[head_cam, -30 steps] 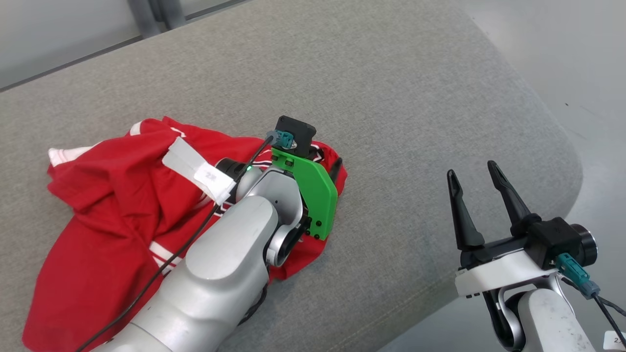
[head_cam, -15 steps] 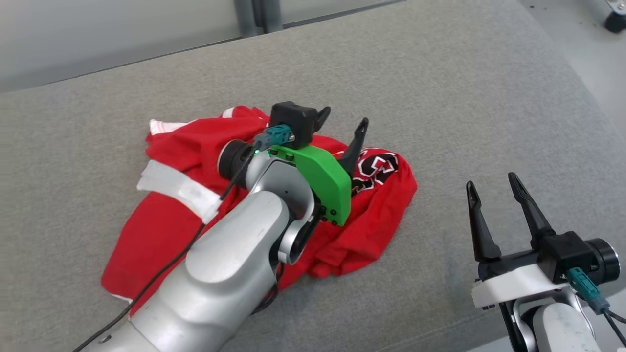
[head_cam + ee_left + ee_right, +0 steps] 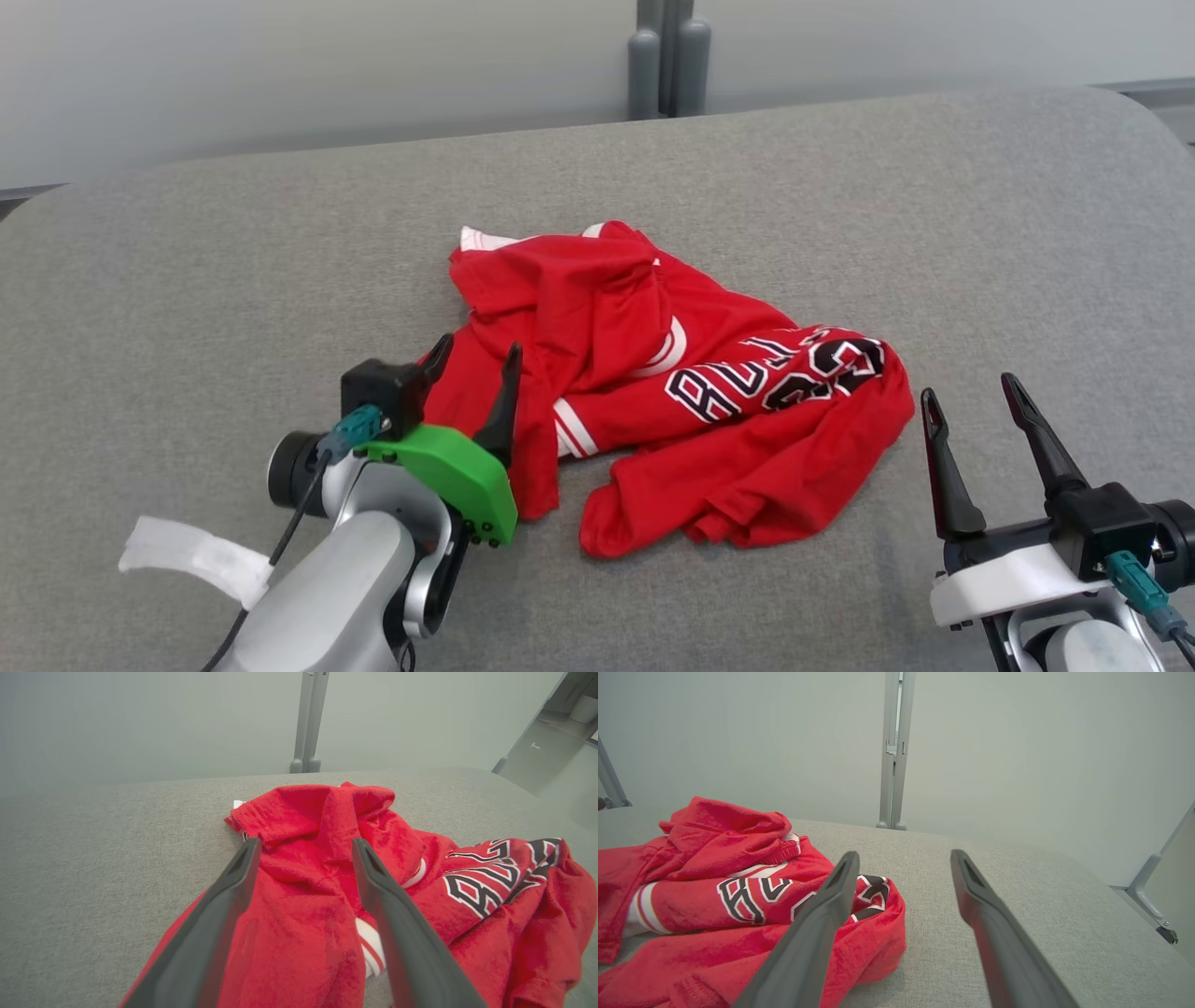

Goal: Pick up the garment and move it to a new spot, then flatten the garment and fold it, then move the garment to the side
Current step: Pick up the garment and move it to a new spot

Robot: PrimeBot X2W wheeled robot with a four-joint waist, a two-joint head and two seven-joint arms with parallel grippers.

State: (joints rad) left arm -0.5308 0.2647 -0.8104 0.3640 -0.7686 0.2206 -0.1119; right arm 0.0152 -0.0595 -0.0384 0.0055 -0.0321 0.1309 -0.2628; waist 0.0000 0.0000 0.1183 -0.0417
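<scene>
The garment point(image 3: 653, 373) is a red jersey with white trim and dark lettering, lying crumpled in the middle of the grey cushion point(image 3: 187, 280). My left gripper point(image 3: 479, 345) stands open at the garment's near-left edge, with its fingers low over the cloth and nothing gripped. In the left wrist view the left gripper point(image 3: 306, 842) straddles a raised fold of the garment point(image 3: 317, 807). My right gripper point(image 3: 968, 387) is open just right of the garment, apart from it. The right wrist view has the right gripper point(image 3: 904, 855) empty, with the garment point(image 3: 714, 858) to its left.
A pale wall with a grey post point(image 3: 667, 56) stands behind the cushion. The cushion's rounded far-right corner point(image 3: 1148, 121) drops off to the floor. A white tape label point(image 3: 187, 555) hangs from the left arm's cable.
The head camera has turned, shifting the whole picture. My left gripper has opened, let go of the garment and drawn back to its near-left edge. The right gripper stays open.
</scene>
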